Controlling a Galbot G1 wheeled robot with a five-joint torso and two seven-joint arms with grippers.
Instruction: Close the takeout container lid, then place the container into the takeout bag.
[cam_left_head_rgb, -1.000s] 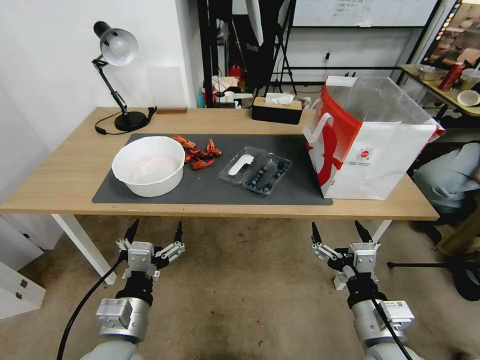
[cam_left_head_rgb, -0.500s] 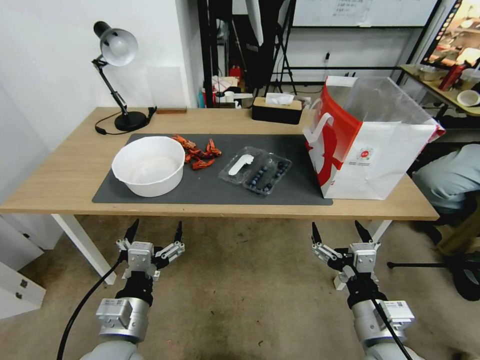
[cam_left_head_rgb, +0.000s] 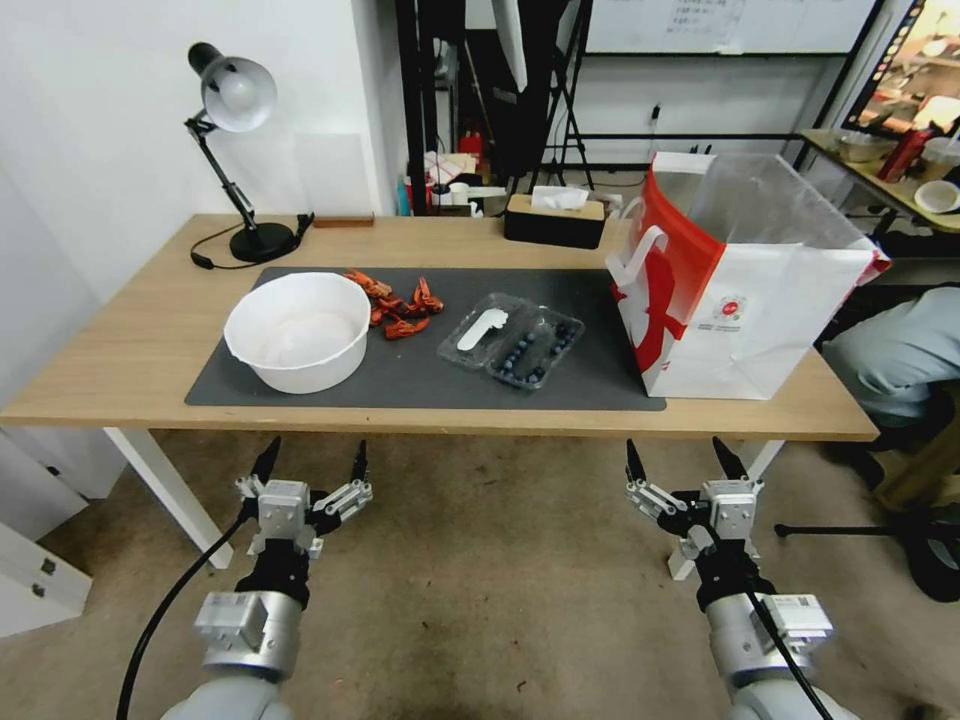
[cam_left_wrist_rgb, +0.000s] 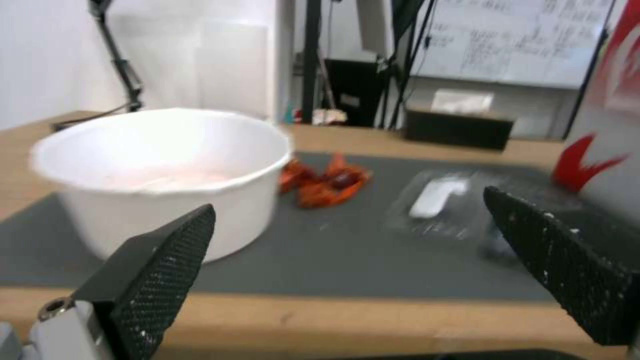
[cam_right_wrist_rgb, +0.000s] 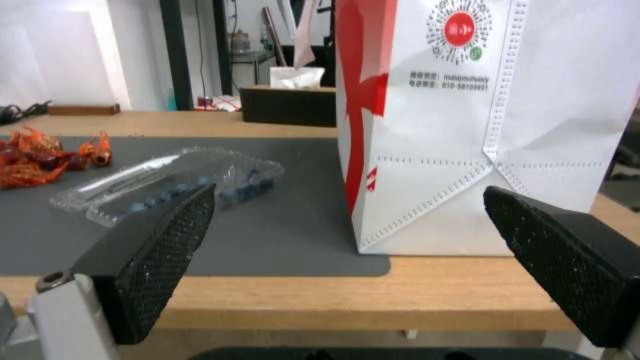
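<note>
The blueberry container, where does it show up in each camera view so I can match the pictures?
Head view: container lies open on the grey mat, between bowl and bag.
Left wrist view: container, blurred, past the bowl, near the bag.
Right wrist view: container on the mat, beside the bag.
Shared landmark: the bag.

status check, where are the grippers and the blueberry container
Left gripper and right gripper open, low before the table edge. Takeout container on the mat, lid open flat. Takeout bag upright beside it. Path clear.
</note>
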